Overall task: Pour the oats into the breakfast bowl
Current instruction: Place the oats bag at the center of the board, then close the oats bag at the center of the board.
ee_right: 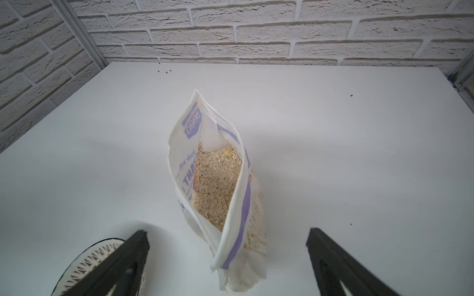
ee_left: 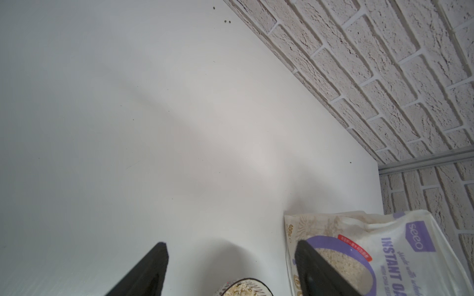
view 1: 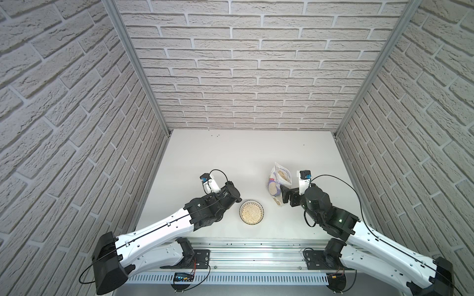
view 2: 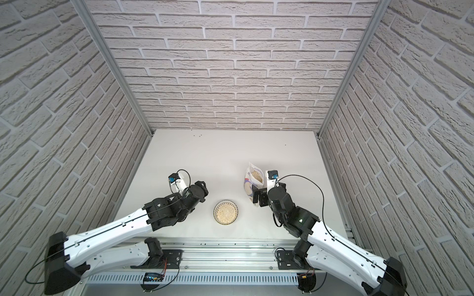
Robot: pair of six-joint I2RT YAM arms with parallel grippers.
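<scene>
1. The right gripper point(ee_right: 228, 230) stood wide apart. Its black, wedge-shaped fingers point(ee_right: 136, 246) flanked the pouch and touched nothing, with bare table showing on either side.
2. The left gripper point(ee_left: 231, 243) was likewise spread and empty, its matte black fingers point(ee_left: 151, 271) hanging over the table near the bowl.
3. Between the right fingers stood the oatmeal pouch point(ee_right: 245, 205) of crinkly white plastic with purple trim. It was upright on its base with its long axis vertical, and its mouth gaped upward in a narrow almond-shaped slit.
4. Inside it lay oats point(ee_right: 218, 184), pale beige flakes sitting well below the lip.
5. The pouch's printed front, lettered "INSTANT OA…" with a red badge point(ee_left: 355, 247), faced the left arm.
6. The breakfast bowl point(view 1: 241, 208) — small, round and white, with a dark radial lattice and a dark rim — sat upright between the two arms, near the pouch but apart from it. A bed of oats point(view 1: 252, 214) filled it.
7. Everything rested on a smooth white tabletop point(view 1: 218, 159), walled by pale brick-textured panels point(view 1: 230, 64). A few dark specks point(view 1: 215, 135) lay near its far edge.
</scene>
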